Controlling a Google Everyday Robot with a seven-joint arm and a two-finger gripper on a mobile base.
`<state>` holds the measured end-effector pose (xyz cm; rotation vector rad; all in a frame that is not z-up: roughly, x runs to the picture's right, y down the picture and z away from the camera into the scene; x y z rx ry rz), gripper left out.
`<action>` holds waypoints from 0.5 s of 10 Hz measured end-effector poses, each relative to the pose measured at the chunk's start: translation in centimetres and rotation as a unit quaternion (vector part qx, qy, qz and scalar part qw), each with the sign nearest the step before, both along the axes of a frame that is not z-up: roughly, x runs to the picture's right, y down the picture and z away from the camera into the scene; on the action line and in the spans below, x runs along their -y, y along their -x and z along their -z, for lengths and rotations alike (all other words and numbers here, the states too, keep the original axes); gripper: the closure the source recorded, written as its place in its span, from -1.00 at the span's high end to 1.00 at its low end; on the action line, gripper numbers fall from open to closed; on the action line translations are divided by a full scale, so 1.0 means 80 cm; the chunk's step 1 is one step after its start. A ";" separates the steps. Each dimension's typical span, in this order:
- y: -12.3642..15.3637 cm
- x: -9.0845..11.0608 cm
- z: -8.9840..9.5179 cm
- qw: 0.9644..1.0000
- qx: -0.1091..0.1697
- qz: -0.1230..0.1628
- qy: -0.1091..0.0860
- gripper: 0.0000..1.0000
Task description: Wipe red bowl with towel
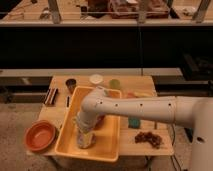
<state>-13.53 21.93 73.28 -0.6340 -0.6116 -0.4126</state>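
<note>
**Wooden table, yellow tray: towel first, bowl after**

Wooden table (60, 112) under dim light is your worksite, with a dark shelf wall behind it. Your white arm (135, 109) bends down into the yellow plastic tray (67, 142), and the gripper (84, 134) sits low near the tray's front left, right on the pale crumpled towel (86, 144). Whether it has clamped the cloth, you cannot tell.

The orange-red round bowl (40, 136) rests at the table's front left corner, outside the tray and near its left wall, apart from the gripper. A dark reddish patch shows behind the arm inside the tray; what it is you cannot tell.

You look to be at the towel pickup, with wiping not yet begun. Next you would need a secure hold on the cloth, a lift over the tray wall, then a carry left to the bowl's inside.

Count: one tray, one towel, one bowl plainly seen, one small dark cup (71, 82), one white disc (96, 78), one teal sponge (134, 121), one brown cluster (148, 137).
</note>
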 end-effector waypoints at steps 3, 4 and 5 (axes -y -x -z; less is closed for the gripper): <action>-0.003 -0.027 -0.032 1.000 0.000 0.005 0.010 0.60; -0.002 -0.032 -0.040 1.000 0.001 0.007 0.019 0.60; 0.001 -0.033 -0.044 1.000 0.002 0.009 0.028 0.60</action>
